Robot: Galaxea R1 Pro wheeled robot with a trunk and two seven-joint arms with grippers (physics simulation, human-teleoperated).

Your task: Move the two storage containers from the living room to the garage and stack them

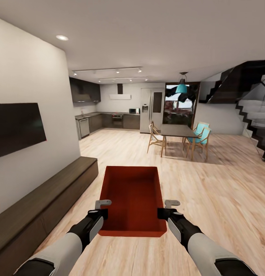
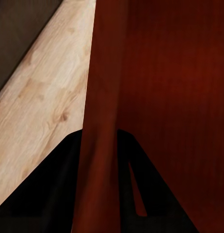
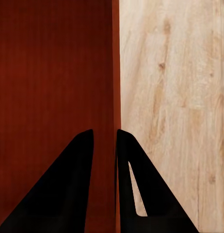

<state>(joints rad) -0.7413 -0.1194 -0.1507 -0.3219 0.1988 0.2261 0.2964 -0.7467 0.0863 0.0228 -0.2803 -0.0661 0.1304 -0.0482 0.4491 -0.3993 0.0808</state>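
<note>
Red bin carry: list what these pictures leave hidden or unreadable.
- Underside of the red bin: head view, hidden by its own walls, so whether it clears the wood floor is unreadable.
- Left gripper and right gripper fingertips: wrist views, cut by the bottom edge; each pair straddles a bin side wall.
- Second container: no red bin besides this one can be made out.
- Kitchen counter items: head view, too small.

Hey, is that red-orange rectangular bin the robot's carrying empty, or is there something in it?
Empty. The head view looks straight into the red-orange rectangular bin: bare floor and walls, nothing inside, no lid.
</note>
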